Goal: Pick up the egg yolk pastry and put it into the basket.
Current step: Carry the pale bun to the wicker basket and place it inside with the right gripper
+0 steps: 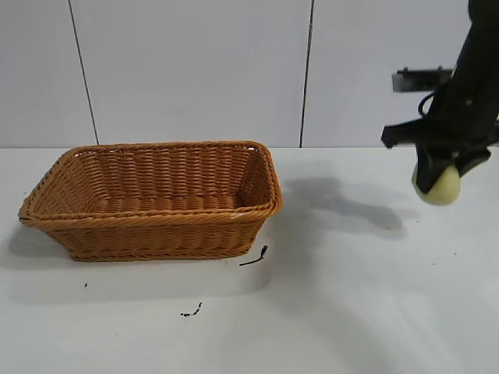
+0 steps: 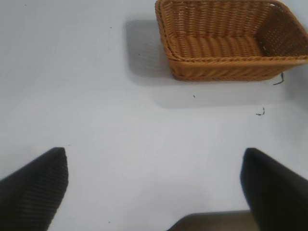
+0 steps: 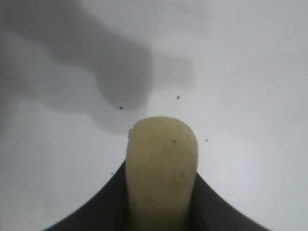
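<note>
Gripping the pastry [image 1: 439,187] between its two dark fingers, the right claw [image 1: 440,173] is hanging high above the table [image 1: 374,296] at the right side of the exterior view, closed on the pale puck so that the rounded end is sticking out below the fingertips. In the right wrist view the pastry [image 3: 161,163] is sitting upright between the fingers, with only bare white table and a soft shadow under it. The basket [image 1: 152,226] is standing well apart, on the left half of the table, and nothing is lying in it that can be seen. The left claw [image 2: 154,192] is idling off to the side with its fingers spread wide and holding nothing, its wrist camera looking across the table toward the basket [image 2: 231,72]. Judging from this, the carry across to the basket is the part left to do, and the risk is in the grip: the pastry is smooth and rounded and much of it is protruding, so a quick swing or a slackening squeeze could let it slip and fall short of the basket; too firm a squeeze might crush it. Releasing over the flared braided rim could bounce it back out. No brands, labels or writing are showing anywhere.
</note>
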You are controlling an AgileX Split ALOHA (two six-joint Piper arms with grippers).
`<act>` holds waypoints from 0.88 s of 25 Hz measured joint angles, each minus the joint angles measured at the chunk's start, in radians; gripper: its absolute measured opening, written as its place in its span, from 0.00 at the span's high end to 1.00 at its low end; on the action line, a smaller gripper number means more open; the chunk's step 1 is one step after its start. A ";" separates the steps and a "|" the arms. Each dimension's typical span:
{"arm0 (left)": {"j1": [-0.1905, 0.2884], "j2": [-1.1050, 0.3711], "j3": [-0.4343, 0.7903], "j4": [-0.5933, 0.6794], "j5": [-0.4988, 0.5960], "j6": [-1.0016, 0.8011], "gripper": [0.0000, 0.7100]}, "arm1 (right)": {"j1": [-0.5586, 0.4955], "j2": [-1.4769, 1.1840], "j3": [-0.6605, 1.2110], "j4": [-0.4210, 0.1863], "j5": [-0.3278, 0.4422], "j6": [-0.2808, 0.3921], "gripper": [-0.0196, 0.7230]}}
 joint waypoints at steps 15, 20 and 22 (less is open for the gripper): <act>0.000 0.000 0.000 0.000 0.000 0.000 0.02 | 0.258 -0.035 -0.302 0.006 0.115 -0.005 0.76; 0.000 0.000 0.000 0.000 0.000 0.000 0.02 | 0.399 0.011 -0.383 0.008 0.105 0.025 0.76; 0.000 0.000 0.000 0.000 0.000 0.000 0.02 | 0.455 0.051 -0.427 0.013 0.096 0.029 0.76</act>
